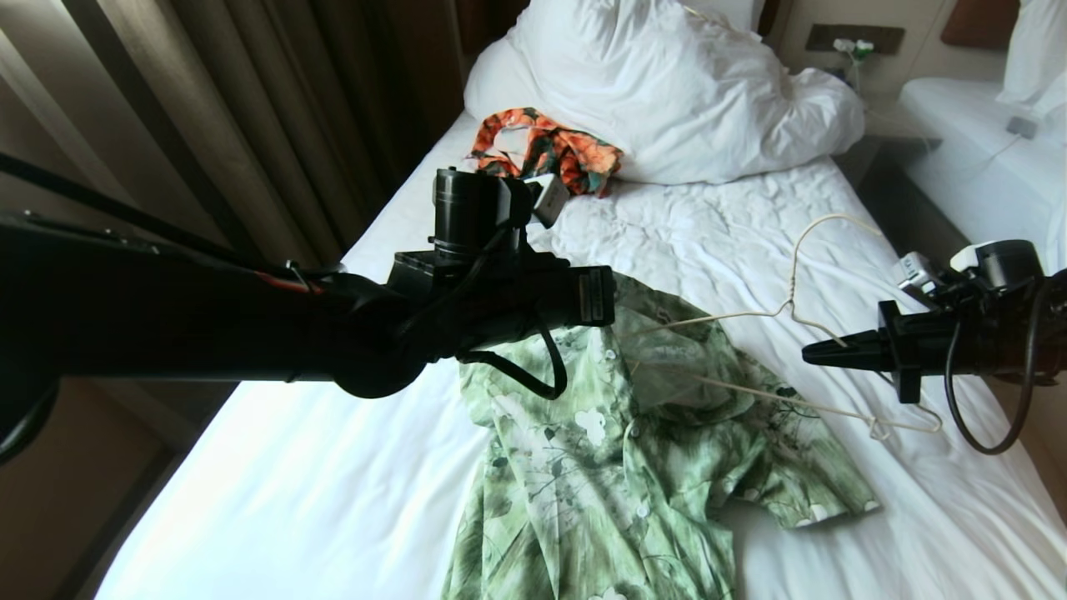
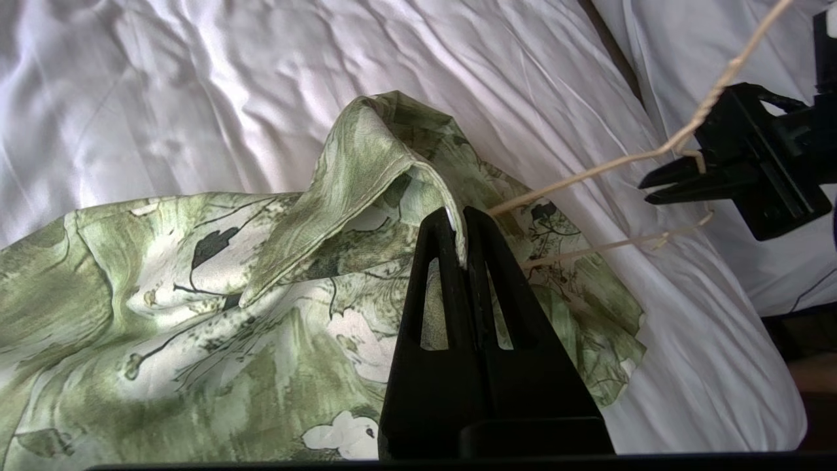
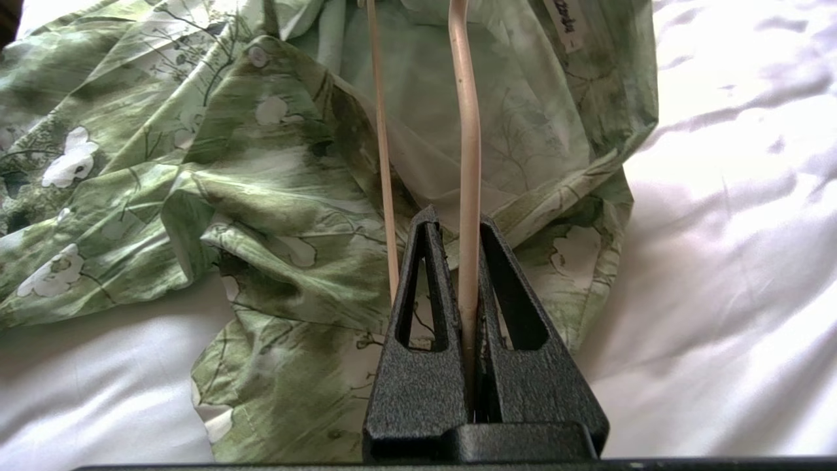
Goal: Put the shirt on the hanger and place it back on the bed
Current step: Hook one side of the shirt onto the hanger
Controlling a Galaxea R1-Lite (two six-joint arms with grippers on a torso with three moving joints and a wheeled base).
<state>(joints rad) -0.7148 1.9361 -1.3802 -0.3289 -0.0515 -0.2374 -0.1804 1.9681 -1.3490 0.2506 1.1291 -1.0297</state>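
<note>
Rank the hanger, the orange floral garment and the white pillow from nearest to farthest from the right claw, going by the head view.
1. The hanger: gripped in the right claw itself, at the bed's right side.
2. The orange floral garment: far up the bed, toward the left, against the pillow.
3. The white pillow: at the head of the bed; its near corner makes this a close call with the garment.

Black arms (image 1: 250,325) with looping cables and slotted triangular jaws.

A hotel-style twin bedroom. Evidence: a bed (image 1: 333,467) with wrinkled white sheet, a pillow (image 1: 667,92) and bunched bedding at the far end; a second white bed (image 1: 984,158) at far right; brown full-length curtains (image 1: 217,125) along the left; a wall panel (image 1: 854,37) between the beds.
</note>
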